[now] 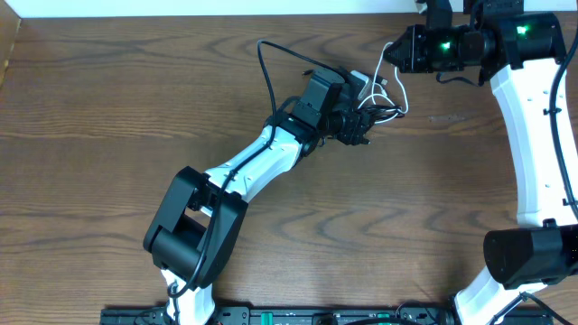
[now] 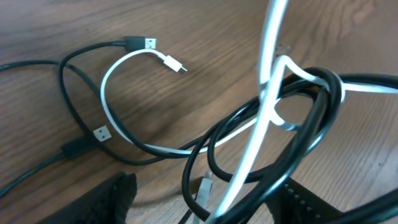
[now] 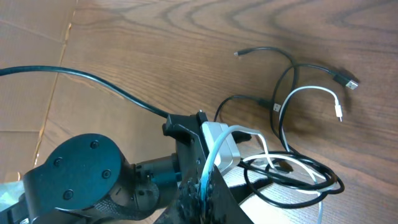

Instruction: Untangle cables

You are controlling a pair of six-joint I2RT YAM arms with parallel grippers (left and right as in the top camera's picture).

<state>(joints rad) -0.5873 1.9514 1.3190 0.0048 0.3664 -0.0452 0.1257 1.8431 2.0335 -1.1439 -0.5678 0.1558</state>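
Counter point(image 1: 108, 135) of brown wood fills the overhead view. The left arm point(image 1: 262, 158) reaches from the lower left to the upper centre, and the right arm point(image 1: 533, 135) stands along the right edge. The right hand point(image 1: 390, 52), at the upper right, appears clamped on the white cable point(image 2: 109, 93), which runs taut up and out of the top of the left wrist view. The left hand point(image 1: 358, 126) sits at the knot in the upper centre with its jaws wide apart and the black cable point(image 2: 323, 93) coiled between them, not gripped.

The step in hand looks like drawing white out of black. Next, the left hand likely needs to pin the black coil while white slides free through the loop. Three plugs point(image 2: 174, 64) lie loose in the left part of the left wrist view.
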